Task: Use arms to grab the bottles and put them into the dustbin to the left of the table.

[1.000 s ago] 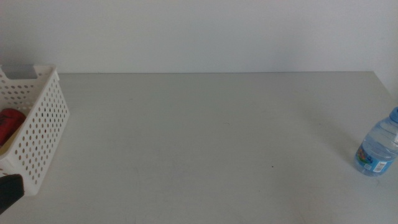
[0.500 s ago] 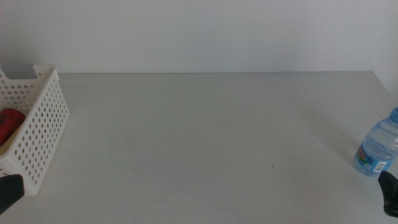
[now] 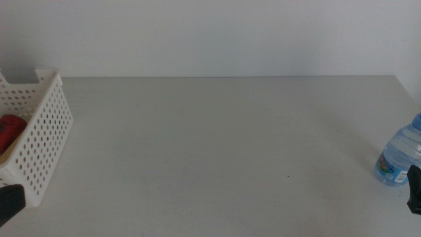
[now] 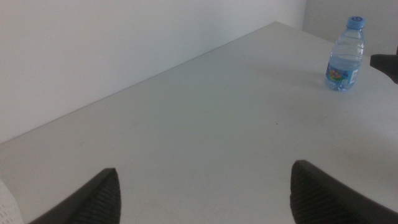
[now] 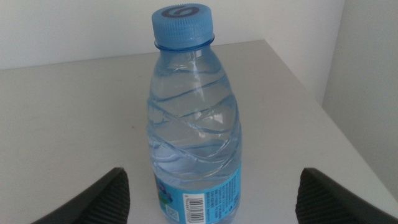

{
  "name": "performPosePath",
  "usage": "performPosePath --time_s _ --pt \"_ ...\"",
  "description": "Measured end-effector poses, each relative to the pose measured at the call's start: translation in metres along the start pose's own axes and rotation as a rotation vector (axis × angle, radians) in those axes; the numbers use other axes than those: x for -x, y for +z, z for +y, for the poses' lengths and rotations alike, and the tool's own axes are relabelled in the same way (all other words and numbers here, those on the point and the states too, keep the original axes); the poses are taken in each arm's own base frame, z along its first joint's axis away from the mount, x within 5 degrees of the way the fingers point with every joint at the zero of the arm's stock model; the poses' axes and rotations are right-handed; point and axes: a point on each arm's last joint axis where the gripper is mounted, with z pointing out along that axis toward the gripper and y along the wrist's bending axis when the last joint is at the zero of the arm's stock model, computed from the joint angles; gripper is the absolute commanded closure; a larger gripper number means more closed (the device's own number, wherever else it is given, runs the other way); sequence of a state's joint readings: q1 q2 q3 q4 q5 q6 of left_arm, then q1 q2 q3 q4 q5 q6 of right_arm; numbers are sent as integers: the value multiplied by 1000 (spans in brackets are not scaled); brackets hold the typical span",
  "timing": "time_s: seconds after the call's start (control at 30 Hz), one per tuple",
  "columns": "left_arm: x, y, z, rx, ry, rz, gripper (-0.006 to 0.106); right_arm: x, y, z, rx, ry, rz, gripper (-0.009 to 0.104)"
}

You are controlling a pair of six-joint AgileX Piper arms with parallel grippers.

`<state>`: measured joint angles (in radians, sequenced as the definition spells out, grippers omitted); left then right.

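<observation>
A small clear-blue water bottle with a blue cap stands upright at the table's right edge. In the right wrist view the bottle fills the middle, just ahead of my open right gripper, whose jaws stand wide on either side of it. In the middle view only a tip of the right gripper shows, beside the bottle's base. The white perforated dustbin sits at the far left with a red can inside. My left gripper waits open near the dustbin, holding nothing.
The table's right edge drops off close behind the bottle. The left wrist view also catches the right gripper next to that bottle. A white wall runs along the table's back.
The right gripper came into the middle view at the lower right and has moved up beside the bottle's base. The left arm, bottle and dustbin have not moved.
</observation>
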<state>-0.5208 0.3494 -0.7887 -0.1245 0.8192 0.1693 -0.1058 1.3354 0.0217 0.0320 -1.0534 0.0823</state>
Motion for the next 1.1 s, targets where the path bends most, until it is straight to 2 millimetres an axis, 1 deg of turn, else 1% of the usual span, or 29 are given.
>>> performPosePath --time_s 0.1,0.2,0.27,0.37,0.57,0.67,1.1 --pt "0 0 0 0 0 0 7 -3 5 -1 -13 -79 0 20" --pt "0 0 0 0 0 0 7 -10 8 -2 -14 -130 40 20" --pt "0 0 0 0 0 0 7 -14 10 -2 -15 -144 66 19" --pt "0 0 0 0 0 0 7 -14 18 -2 -13 -145 75 15" --pt "0 0 0 0 0 0 7 -5 39 2 19 -146 31 8" --pt "0 0 0 0 0 0 7 -1 49 4 28 -141 11 7" --pt "0 0 0 0 0 0 7 -7 99 3 11 -131 31 8"
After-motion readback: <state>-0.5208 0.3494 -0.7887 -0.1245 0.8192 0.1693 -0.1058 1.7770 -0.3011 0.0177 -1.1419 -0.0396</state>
